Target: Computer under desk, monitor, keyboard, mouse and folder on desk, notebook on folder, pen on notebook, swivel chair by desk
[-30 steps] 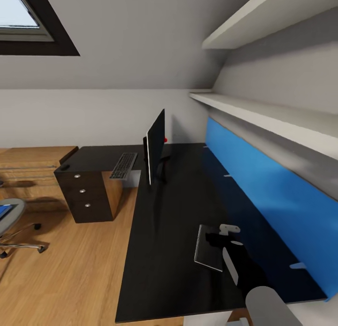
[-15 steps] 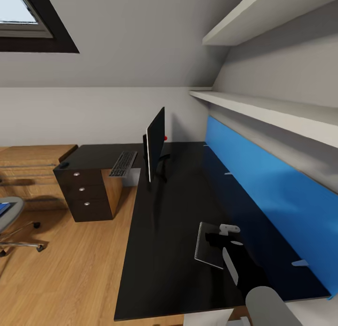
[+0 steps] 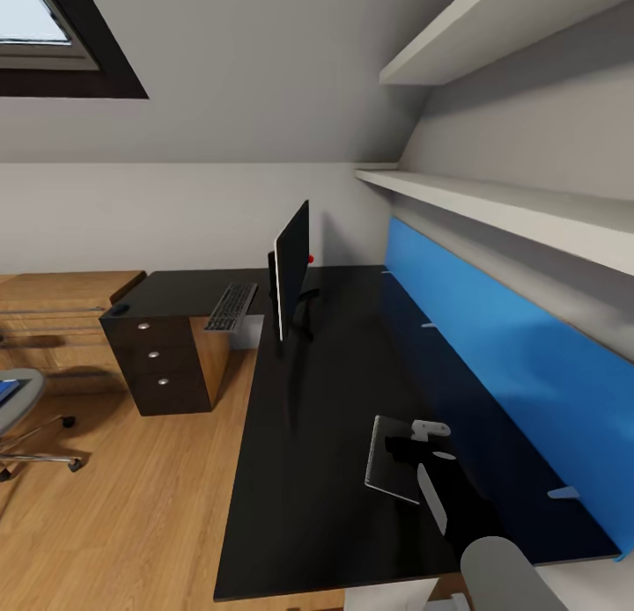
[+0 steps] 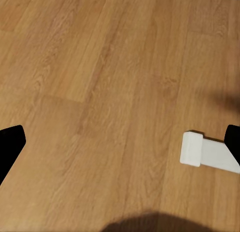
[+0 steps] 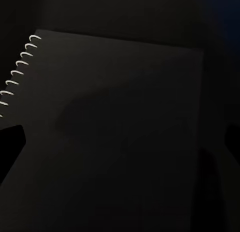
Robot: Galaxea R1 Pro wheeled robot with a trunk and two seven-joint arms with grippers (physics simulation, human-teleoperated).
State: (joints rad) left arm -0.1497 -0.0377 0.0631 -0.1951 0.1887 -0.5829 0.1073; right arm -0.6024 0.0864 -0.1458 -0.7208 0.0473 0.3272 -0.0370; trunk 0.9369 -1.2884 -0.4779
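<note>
This is a home workspace tucked under a sloped attic ceiling, with a skylight window (image 3: 40, 30) set into the slant. A long black desk (image 3: 308, 470) runs along a blue wall panel (image 3: 493, 364), beneath white shelves (image 3: 493, 210). A monitor (image 3: 291, 272) and keyboard (image 3: 232, 307) sit on it, a drawer unit (image 3: 163, 364) stands below, and a swivel chair (image 3: 22, 417) rests on the wooden floor (image 3: 114, 505).
</note>
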